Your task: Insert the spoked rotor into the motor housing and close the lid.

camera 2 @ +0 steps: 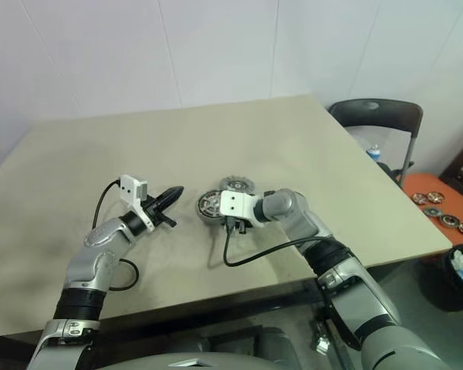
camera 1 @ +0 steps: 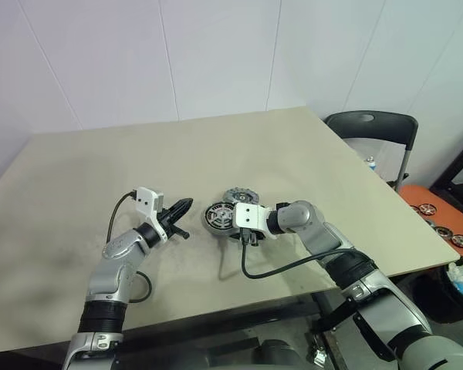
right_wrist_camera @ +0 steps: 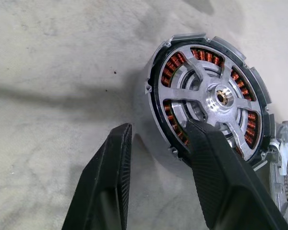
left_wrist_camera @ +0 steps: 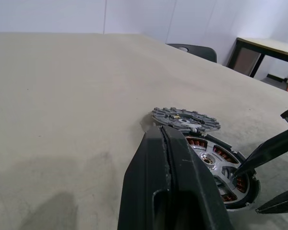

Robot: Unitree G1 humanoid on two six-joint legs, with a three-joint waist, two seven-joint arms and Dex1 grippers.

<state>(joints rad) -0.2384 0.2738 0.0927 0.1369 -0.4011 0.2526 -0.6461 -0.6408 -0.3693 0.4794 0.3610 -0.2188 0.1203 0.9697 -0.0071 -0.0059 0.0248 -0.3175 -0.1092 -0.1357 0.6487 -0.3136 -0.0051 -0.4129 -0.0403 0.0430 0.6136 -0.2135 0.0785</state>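
The motor housing (right_wrist_camera: 172,67), a dark ring with copper windings, lies flat on the table. The silver spoked rotor (right_wrist_camera: 221,98) sits inside it, spokes over the coils. The grey notched lid (camera 1: 237,196) lies on the table touching the housing's far side, also seen as the lid (left_wrist_camera: 185,118) in the left wrist view. My right gripper (right_wrist_camera: 159,127) is open and angled down over the housing's near rim. One of its fingers is over the rotor and the other outside above the table. My left gripper (camera 1: 184,205) is shut and empty, left of the housing (camera 1: 218,217).
The beige table (camera 1: 216,146) ends close to the right arm at its front edge. A dark chair (camera 1: 370,127) stands at the far right corner. An orange tray (camera 1: 440,220) with small round parts lies right of the table. A black cable (camera 1: 293,266) loops under the right wrist.
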